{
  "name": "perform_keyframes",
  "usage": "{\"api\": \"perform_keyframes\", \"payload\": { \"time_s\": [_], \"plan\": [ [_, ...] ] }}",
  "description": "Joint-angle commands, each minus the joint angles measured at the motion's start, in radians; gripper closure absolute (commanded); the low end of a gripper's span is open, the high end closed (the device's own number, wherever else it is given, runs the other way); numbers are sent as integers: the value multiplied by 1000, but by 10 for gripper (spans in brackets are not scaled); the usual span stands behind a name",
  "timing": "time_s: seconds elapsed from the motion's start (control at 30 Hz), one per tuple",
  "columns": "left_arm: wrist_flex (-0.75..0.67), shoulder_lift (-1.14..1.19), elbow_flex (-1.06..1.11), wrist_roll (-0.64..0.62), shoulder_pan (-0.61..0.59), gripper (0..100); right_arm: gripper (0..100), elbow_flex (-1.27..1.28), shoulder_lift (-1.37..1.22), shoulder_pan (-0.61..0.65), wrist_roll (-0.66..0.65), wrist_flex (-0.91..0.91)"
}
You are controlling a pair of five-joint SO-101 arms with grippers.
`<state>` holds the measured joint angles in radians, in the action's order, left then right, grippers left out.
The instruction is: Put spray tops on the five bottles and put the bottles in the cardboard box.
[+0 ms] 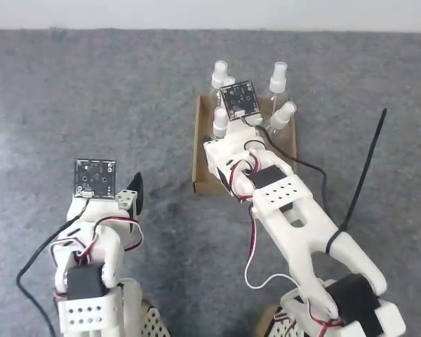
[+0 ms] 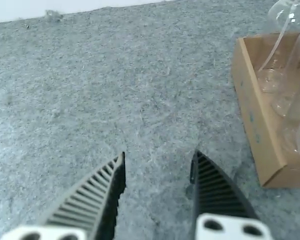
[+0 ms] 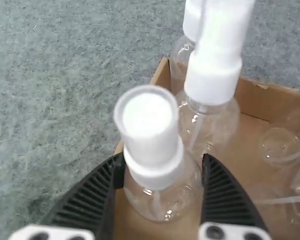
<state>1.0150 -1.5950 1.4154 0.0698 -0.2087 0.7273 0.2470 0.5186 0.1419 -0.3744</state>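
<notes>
Speckled grey felt table cover (image 1: 91, 91). Plain brown cardboard box (image 2: 250, 115). Each clear plastic bottle (image 3: 165, 200) wears a white spray top (image 3: 150, 130). Left gripper (image 2: 159, 154) and right gripper (image 3: 163, 157): black ribbed fingers (image 2: 100, 190) on white plastic bodies.

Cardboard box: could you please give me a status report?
Left gripper open over mat. Right gripper straddles capped bottle inside cardboard box. Nothing obstructing.

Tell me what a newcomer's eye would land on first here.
First, the cluster of clear, white-topped bottles standing in the cardboard box, near the middle of the high view. Next, the right gripper open around one bottle at a corner of the box. The left gripper hangs open over bare grey felt beside the box.
</notes>
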Motion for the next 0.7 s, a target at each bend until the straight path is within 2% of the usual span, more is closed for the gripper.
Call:
{"api": "perform_keyframes", "payload": {
  "time_s": [0.0,0.33,0.67],
  "plan": [
    [-35,-12,-7,8,-3,808,833,-80,10,-1,8,-74],
    [-35,-12,-7,6,-3,808,832,-107,12,-1,6,-96],
    [-35,-11,-7,6,-3,808,832,-106,130,-2,3,-102]
  ]
}}
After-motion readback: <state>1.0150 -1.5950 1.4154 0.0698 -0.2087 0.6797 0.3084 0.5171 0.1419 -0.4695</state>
